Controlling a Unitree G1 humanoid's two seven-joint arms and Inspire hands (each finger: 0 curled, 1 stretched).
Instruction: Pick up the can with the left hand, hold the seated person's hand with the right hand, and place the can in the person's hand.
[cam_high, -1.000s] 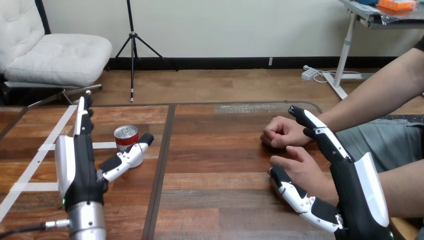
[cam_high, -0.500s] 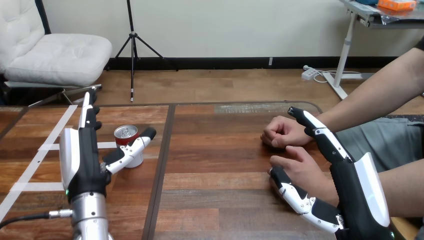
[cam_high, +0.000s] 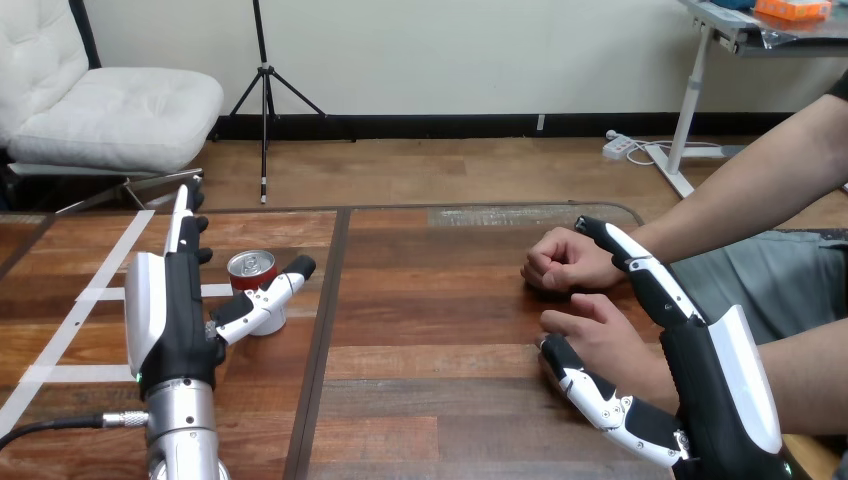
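Left robot hand (cam_high: 170, 320) — black body, white shell on its back, black-and-white jointed fingers; silver ribbed forearm (cam_high: 182, 440) behind. Right robot hand (cam_high: 710, 380) — same black build, long white back shell, white-segmented thumb.
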